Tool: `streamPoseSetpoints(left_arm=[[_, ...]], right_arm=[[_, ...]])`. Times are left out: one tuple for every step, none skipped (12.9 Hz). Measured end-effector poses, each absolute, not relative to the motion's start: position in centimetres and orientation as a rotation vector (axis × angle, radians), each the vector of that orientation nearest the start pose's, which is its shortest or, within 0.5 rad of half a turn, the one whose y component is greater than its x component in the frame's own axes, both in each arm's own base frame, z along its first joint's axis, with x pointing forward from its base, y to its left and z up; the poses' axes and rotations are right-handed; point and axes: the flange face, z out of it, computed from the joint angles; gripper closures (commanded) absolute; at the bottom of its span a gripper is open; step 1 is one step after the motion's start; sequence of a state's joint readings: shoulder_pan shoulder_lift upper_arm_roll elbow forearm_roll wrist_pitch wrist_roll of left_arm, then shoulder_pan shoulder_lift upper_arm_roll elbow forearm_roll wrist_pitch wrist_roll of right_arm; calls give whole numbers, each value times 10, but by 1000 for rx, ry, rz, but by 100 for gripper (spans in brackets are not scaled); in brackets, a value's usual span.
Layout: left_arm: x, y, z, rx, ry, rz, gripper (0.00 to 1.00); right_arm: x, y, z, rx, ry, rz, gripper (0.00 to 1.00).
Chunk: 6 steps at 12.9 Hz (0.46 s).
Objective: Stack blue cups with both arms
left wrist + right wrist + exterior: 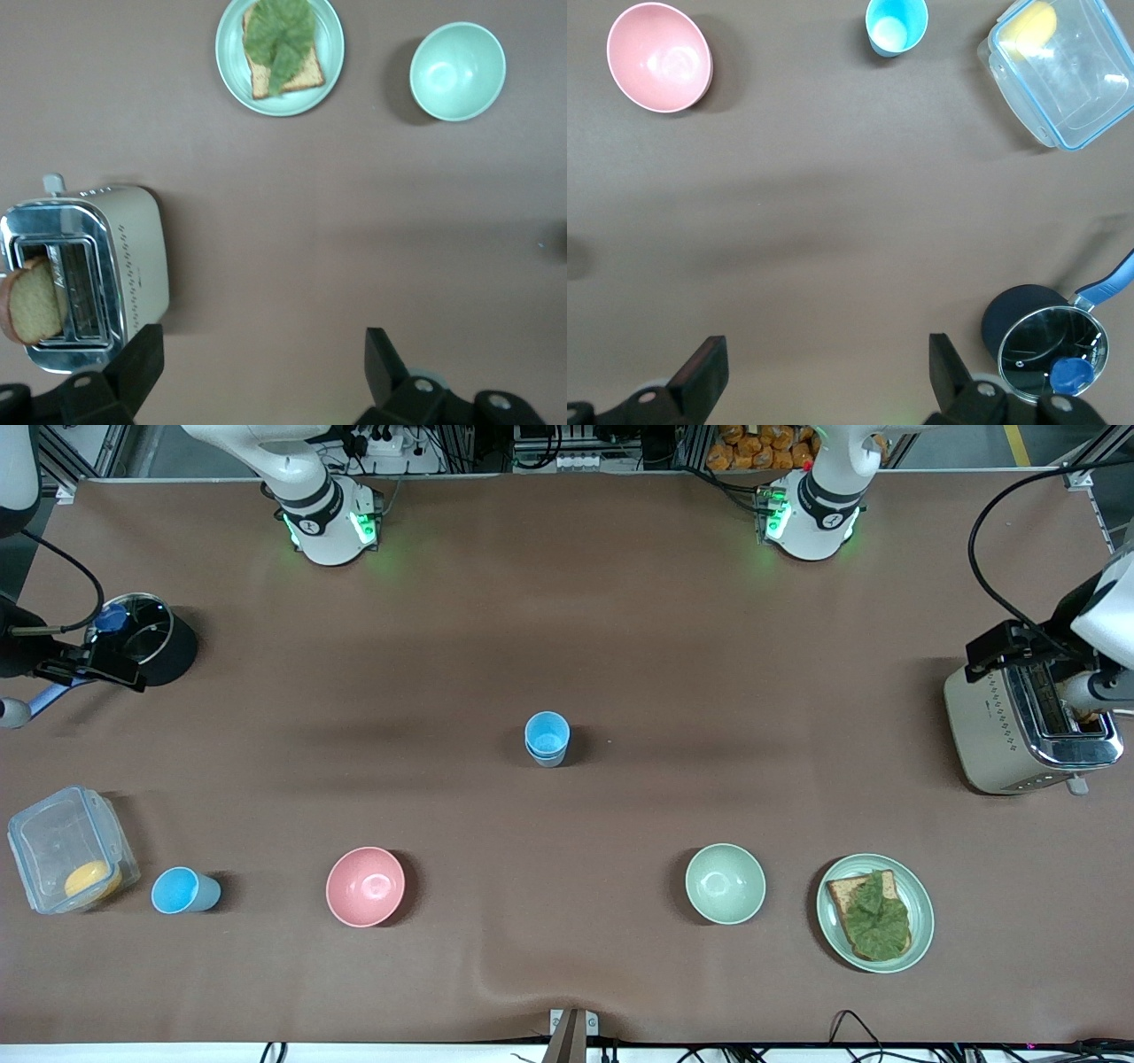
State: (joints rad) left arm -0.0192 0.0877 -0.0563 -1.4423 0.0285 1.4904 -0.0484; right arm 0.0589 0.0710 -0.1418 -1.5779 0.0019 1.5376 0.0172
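We see smooth tapered plastic cups: a stack [547, 738] mid-table, one cup [184, 891] nearer the camera, both well apart from the spread left gripper [257, 372] and spread right gripper [824, 372].

On the brown table [620, 646], the stacked cups [547, 739] are light blue, like the single cup [184, 891]. Nearer the camera than the stack sit a pink bowl [365, 886], a pale green bowl [725, 883] and a pale green plate [920, 921] with brown toast [846, 895] under a dark green leaf [877, 917]. The toaster [1001, 735] is cream and chrome with a dotted diamond pattern.
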Motion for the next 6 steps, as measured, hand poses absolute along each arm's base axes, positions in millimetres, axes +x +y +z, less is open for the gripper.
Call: streamPoseSetpoints(left_arm=[[569,-36,628,-3127,30,66,0],[568,-33,628,-3140,19,69,0],[567,-31,628,-3148,4,73,0],[567,-29,627,-3152,-31,75,0],[567,-29,627,-3152,-86,76,0],[567,-30,627,-3149,-138,77,0]], right_arm=[[567,-44,579,-3137,157,179,0],[567,-44,578,-3137,157,185,0],[567,-44,578,-3136,157,187,0],[567,-44,578,-3136,157,188,0],[567,-44,578,-3136,155,189,0],[567,-44,578,-3136,153,190,0]])
